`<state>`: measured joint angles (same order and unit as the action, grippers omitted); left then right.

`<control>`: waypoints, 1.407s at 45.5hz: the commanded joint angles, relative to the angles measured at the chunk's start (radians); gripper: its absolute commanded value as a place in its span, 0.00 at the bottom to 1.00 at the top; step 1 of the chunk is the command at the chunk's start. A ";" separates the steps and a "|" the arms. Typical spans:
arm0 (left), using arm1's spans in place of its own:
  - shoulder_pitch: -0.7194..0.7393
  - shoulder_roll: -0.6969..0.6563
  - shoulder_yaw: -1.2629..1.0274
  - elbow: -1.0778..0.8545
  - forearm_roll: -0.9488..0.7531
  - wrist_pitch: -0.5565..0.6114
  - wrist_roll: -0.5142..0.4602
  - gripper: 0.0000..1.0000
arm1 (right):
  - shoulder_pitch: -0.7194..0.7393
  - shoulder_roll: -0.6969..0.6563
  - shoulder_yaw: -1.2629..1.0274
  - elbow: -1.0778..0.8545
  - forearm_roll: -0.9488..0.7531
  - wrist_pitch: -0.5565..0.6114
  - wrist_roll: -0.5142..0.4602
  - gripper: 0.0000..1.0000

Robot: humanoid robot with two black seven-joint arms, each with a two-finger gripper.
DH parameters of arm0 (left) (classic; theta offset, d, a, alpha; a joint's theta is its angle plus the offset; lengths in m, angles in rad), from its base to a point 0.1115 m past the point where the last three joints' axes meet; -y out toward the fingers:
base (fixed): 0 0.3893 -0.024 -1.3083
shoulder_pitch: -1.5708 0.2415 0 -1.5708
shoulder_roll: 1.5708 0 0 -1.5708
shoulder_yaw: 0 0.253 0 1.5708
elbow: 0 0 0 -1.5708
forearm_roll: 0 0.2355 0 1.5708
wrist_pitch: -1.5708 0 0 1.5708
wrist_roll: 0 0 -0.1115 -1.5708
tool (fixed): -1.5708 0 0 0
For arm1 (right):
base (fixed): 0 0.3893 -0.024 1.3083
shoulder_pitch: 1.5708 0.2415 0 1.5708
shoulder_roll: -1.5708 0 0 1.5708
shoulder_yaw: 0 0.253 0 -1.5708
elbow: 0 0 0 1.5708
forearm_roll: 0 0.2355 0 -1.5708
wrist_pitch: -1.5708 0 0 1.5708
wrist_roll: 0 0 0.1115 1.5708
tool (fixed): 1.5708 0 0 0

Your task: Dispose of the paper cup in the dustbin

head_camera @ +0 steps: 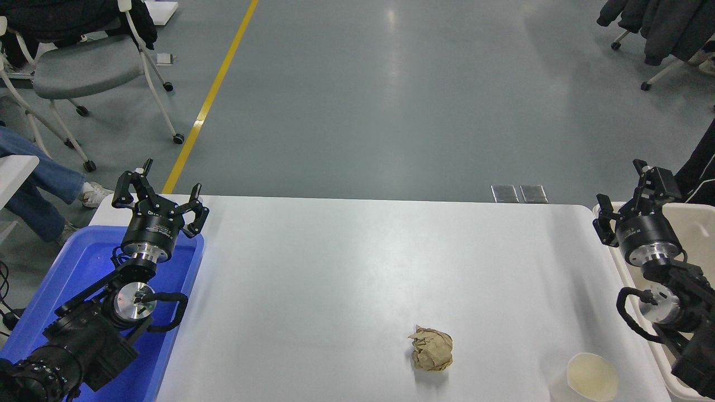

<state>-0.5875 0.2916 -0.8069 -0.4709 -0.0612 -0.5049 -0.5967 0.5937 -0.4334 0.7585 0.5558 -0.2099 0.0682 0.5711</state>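
The paper cup (591,377), white with a cream inside, stands upright near the table's front right corner. The beige dustbin (697,223) sits off the table's right edge, mostly behind my right arm. My right gripper (625,196) is open and empty, raised over the dustbin's near rim, well behind the cup. My left gripper (158,187) is open and empty, parked above the far end of the blue tray at the left.
A crumpled brown paper ball (430,349) lies on the white table (357,268) left of the cup. A bright blue tray (95,262) sits at the left edge under my left arm. A chair (89,67) and a seated person's leg (39,184) are at far left.
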 commanded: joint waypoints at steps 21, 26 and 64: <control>0.000 0.000 0.000 0.000 0.000 0.002 0.000 1.00 | 0.003 -0.002 -0.001 0.004 0.001 0.004 0.001 0.99; 0.000 0.000 0.000 0.000 0.000 0.002 0.000 1.00 | 0.000 0.002 -0.001 0.012 0.001 0.005 0.001 0.99; 0.000 0.000 0.000 0.000 0.000 0.003 0.000 1.00 | 0.001 -0.010 0.001 0.013 0.012 0.002 0.004 0.99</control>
<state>-0.5875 0.2916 -0.8069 -0.4710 -0.0615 -0.5021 -0.5967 0.5935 -0.4535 0.7594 0.5667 -0.2028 0.0713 0.5754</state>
